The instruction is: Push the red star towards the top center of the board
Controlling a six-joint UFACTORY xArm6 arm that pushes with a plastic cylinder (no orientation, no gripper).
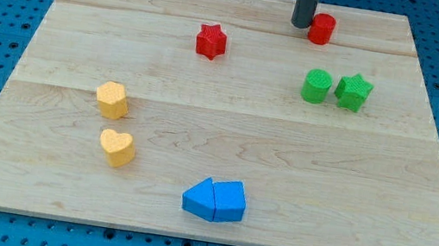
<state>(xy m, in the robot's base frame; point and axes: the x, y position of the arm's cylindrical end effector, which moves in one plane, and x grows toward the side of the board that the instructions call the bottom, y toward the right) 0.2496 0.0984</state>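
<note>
The red star lies on the wooden board near the view's top, a little left of centre. My tip is near the board's top edge, to the right of the star and well apart from it. It stands just left of a red cylinder, very close to it or touching it.
A green cylinder and a green star sit side by side at the right. A yellow hexagon and a yellow heart are at the left. Two blue blocks touch at the bottom centre.
</note>
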